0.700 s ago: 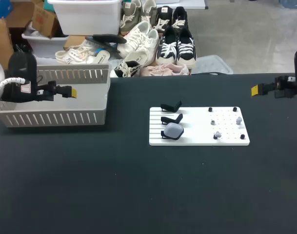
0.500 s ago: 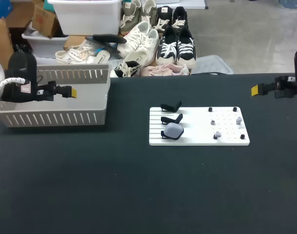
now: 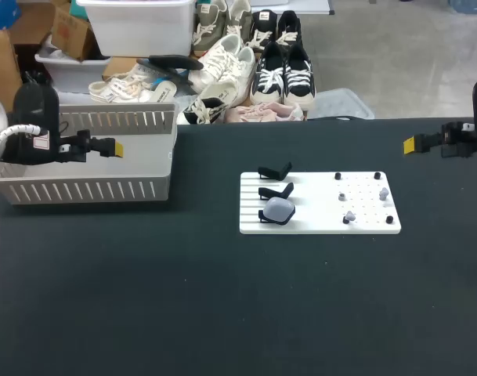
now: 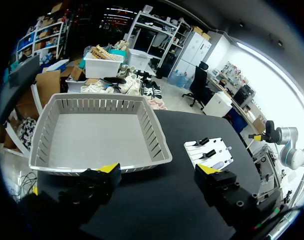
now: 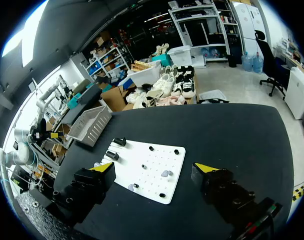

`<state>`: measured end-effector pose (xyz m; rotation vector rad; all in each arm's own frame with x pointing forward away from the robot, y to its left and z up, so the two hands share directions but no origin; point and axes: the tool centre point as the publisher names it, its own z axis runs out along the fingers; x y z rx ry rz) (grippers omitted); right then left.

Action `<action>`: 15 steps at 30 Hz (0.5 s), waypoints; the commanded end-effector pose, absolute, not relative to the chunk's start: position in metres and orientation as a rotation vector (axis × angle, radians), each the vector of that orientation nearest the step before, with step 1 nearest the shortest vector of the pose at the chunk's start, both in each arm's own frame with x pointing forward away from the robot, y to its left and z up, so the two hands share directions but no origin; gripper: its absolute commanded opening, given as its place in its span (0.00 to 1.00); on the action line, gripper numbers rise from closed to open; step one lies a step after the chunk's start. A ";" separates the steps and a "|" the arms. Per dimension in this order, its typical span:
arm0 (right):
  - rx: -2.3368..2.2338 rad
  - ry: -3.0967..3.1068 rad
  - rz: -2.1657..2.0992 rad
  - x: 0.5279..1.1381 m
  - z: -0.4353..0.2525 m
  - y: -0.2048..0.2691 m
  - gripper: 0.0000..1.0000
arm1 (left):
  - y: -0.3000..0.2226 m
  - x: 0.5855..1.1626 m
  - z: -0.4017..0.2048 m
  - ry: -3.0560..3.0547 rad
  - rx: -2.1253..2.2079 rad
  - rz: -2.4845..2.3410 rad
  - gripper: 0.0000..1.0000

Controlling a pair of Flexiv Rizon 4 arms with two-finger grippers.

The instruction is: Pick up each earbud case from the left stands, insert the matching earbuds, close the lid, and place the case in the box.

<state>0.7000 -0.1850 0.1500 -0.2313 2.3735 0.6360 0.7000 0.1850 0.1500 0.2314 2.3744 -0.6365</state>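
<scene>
A white board (image 3: 316,207) lies mid-table. Three black stands line its left side; the nearest one holds a translucent white earbud case (image 3: 280,207), and the two behind it (image 3: 274,171) are bare. Small grey earbuds (image 3: 383,193) sit among black pegs on the board's right half. My left gripper (image 4: 158,170) hangs open and holds nothing above the grey slatted box (image 3: 81,190), far left of the board. My right gripper (image 5: 154,167) is open too, holding nothing, high over the table's right edge with the board (image 5: 159,160) ahead of it. The head view shows its yellow tip (image 3: 410,144).
The box (image 4: 92,140) has nothing in it and stands at the table's back left corner. The black tabletop (image 3: 222,298) stretches in front of the board and box. The back edge of the table runs just behind the box.
</scene>
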 end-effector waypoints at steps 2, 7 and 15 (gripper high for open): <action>-0.231 2.374 0.636 0.700 0.150 -0.185 1.00 | 0.185 0.700 0.150 2.374 0.231 -0.636 1.00; -0.231 2.374 0.636 0.700 0.150 -0.185 1.00 | 0.185 0.700 0.150 2.374 0.231 -0.636 1.00; -0.231 2.374 0.636 0.700 0.150 -0.185 1.00 | 0.184 0.700 0.151 2.370 0.247 -0.636 1.00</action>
